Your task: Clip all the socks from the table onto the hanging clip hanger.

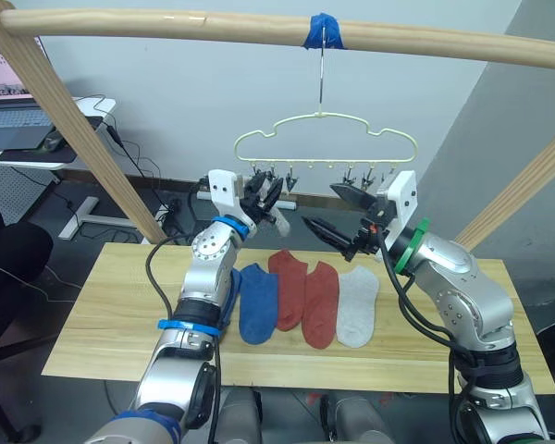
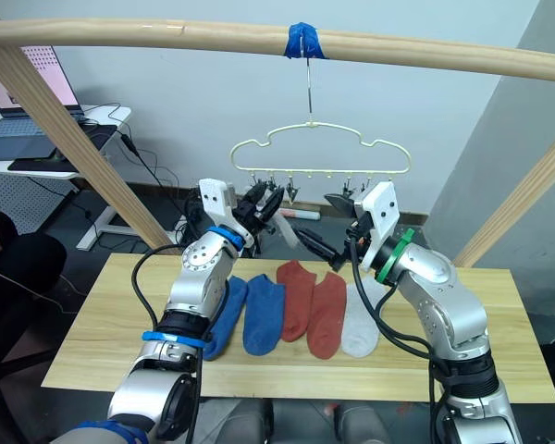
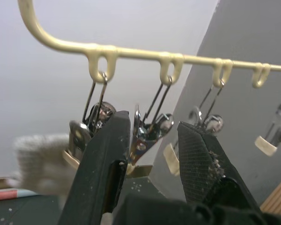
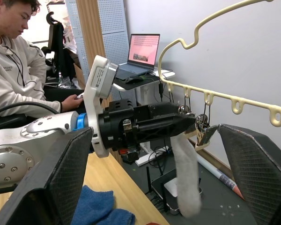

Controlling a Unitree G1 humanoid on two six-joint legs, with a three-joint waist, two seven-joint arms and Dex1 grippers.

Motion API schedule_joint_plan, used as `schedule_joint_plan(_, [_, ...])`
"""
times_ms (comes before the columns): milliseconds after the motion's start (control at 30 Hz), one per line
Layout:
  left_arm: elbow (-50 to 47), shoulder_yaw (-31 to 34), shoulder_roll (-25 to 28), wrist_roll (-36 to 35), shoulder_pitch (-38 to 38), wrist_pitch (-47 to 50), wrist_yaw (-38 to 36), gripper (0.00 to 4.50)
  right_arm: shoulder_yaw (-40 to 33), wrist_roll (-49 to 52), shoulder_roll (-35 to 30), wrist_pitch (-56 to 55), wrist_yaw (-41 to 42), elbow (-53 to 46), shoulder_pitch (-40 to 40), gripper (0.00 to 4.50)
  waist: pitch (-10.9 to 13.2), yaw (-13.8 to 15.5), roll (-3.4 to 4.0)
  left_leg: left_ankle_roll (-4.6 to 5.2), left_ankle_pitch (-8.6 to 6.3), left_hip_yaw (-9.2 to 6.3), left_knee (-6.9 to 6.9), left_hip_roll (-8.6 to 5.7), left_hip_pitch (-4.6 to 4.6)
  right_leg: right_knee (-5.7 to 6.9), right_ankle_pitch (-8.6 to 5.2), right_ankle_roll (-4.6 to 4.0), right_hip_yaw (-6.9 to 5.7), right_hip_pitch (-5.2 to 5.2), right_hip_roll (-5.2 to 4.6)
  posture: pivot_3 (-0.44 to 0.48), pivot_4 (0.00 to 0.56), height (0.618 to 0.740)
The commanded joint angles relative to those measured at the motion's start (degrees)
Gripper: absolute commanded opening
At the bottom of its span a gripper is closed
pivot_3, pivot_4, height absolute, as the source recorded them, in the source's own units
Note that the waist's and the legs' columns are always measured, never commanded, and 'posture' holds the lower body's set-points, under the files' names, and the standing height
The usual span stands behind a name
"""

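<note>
The pale-yellow clip hanger [image 1: 326, 136] hangs by its hook from a wooden bar. My left gripper [image 1: 266, 194] is raised to the clips at the hanger's left end. Its fingers stand open on either side of one metal clip [image 3: 144, 134]. A light grey sock [image 4: 185, 174] dangles from a clip right beside that gripper. On the table [image 1: 102, 324] several socks lie in a row: two blue socks [image 1: 257, 302], two rust red socks [image 1: 320, 305] and a grey sock [image 1: 358, 307]. My right gripper [image 1: 338, 215] hovers above them, wide open and holding nothing.
The wooden bar [image 1: 213, 26] spans the top, with slanted wooden posts at the left [image 1: 83, 139] and right [image 1: 527, 185]. A white desk with a laptop [image 1: 18, 92] stands at the far left. A seated person [image 4: 18, 70] is beside it.
</note>
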Motion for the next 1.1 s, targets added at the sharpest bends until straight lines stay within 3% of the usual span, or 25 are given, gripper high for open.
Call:
schedule_joint_plan(33, [-0.25,0.43,-0.41,0.73,-1.64,-2.12,0.78,1.87,-0.57,0.54,-0.42,-0.63,-0.26,-2.82,-0.96,4.50,0.00,0.00,0.00,0.00,0.00,0.00,0.00,0.00,0.00,0.00,0.00,0.00,0.00,0.00,0.00,-0.050,0.177,0.740])
schedule_joint_plan(333, [-0.10,0.59,-0.32,1.14,-1.63,-2.71,0.60,1.87,-0.61,0.54,-0.57,-0.77,-0.34,-2.71,-0.94,4.50,0.00,-0.01,0.00,0.00,0.00,-0.01,0.00,0.00,0.00,0.00,0.00,0.00,-0.01,0.00,0.00,-0.047,0.179,0.740])
schedule_joint_plan(600, [-0.67,0.50,-0.42,1.10,-1.72,-2.57,0.30,0.14,-0.46,0.50,-0.34,-0.94,-0.33,-2.19,-0.86,4.50,0.00,0.01,0.00,0.00,0.00,-0.01,0.00,0.00,0.00,0.01,0.00,0.00,-0.01,0.00,0.00,-0.042,0.181,0.740])
schedule_joint_plan(833, [-1.60,0.56,-0.07,0.83,-1.44,-1.62,-0.05,0.01,0.10,-0.19,-0.39,-0.69,-0.61,-1.34,0.52,4.50,0.00,0.01,0.00,0.00,0.00,-0.01,0.01,0.00,0.00,0.02,0.00,0.00,-0.01,0.01,0.00,-0.042,0.181,0.740])
schedule_joint_plan(933, [-6.08,0.12,2.31,-0.74,-0.09,6.31,-2.84,0.01,4.92,-8.53,-4.23,2.99,-3.95,7.55,4.91,4.50,-0.02,0.00,-0.02,0.00,0.00,-0.02,0.00,0.00,0.00,0.01,0.00,0.00,-0.02,0.03,0.00,-0.032,0.180,0.740])
schedule_joint_plan(1100, [-16.07,1.30,7.94,-7.22,1.52,25.18,-7.70,0.01,12.17,-18.91,-5.87,-4.12,-3.31,29.21,4.64,4.50,0.10,-0.22,0.16,0.00,0.01,0.01,0.02,0.01,0.13,0.06,0.00,0.00,0.00,0.11,0.00,-0.013,0.179,0.740])
